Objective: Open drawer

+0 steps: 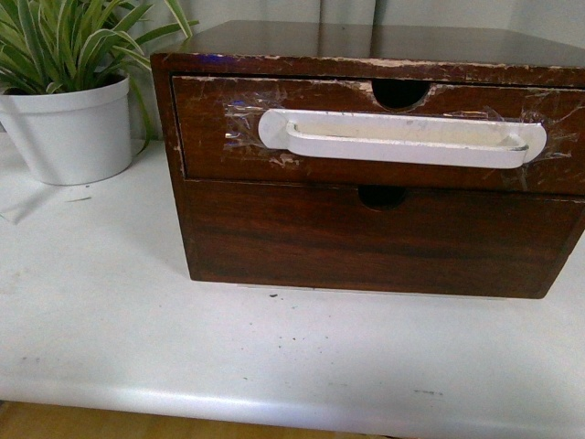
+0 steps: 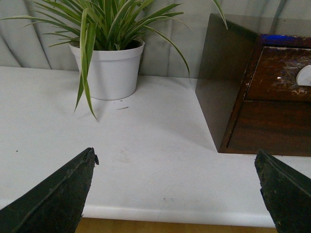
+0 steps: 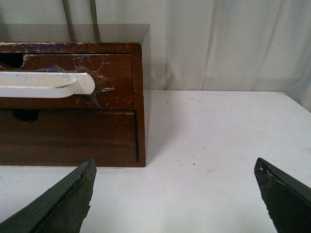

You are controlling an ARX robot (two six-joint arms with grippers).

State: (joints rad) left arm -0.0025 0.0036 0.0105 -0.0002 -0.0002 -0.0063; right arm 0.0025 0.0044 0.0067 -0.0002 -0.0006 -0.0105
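Observation:
The drawer point(image 1: 219, 137) is the upper one of a dark wooden cabinet point(image 1: 366, 41). It is shut, scratched, with a long white handle point(image 1: 402, 139) taped on and a semicircular notch point(image 1: 399, 91) in its top edge. Below it is a plain drawer front point(image 1: 274, 238) without a handle. Neither gripper shows in the front view. My left gripper point(image 2: 176, 167) is open and empty over the table, left of the cabinet point(image 2: 218, 82). My right gripper point(image 3: 176, 170) is open and empty, in front of the cabinet's right corner; the handle's end point(image 3: 73, 83) shows there.
A potted spider plant in a white pot point(image 1: 73, 128) stands left of the cabinet, also in the left wrist view point(image 2: 111, 73). The white table point(image 1: 137, 347) has its front edge close. A pale curtain point(image 3: 218, 43) hangs behind.

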